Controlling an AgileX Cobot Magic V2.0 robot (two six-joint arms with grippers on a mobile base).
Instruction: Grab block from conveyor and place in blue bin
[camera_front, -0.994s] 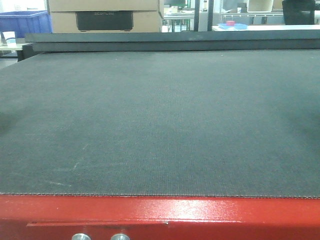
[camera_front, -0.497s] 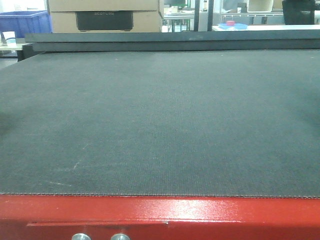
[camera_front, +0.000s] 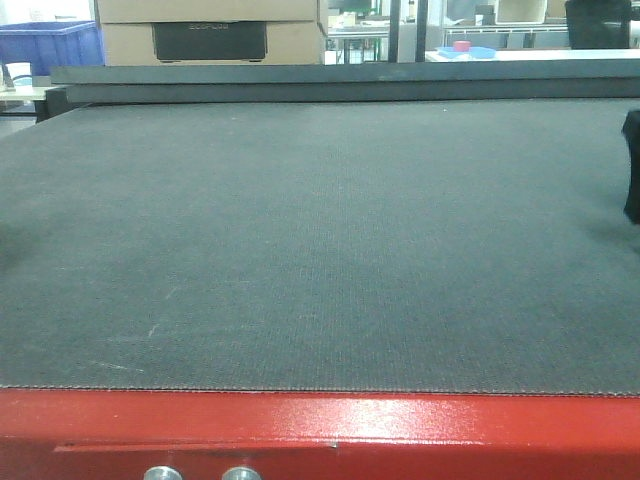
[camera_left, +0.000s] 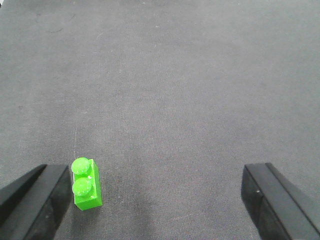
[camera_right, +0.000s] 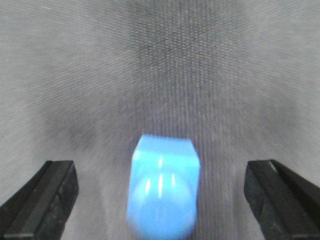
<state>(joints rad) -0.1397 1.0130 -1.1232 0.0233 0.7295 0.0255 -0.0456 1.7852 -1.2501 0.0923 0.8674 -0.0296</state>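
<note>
Right claw wide open straddling blue block; left claw wide open.

We see the conveyor, a wide, flat, dark grey belt of fine weave, edged on its near side by a glossy red frame with two silver knobs. In the left wrist view, a green block lies on the belt, two round studs showing. In the right wrist view, a blurred blue block sits on it.
</note>
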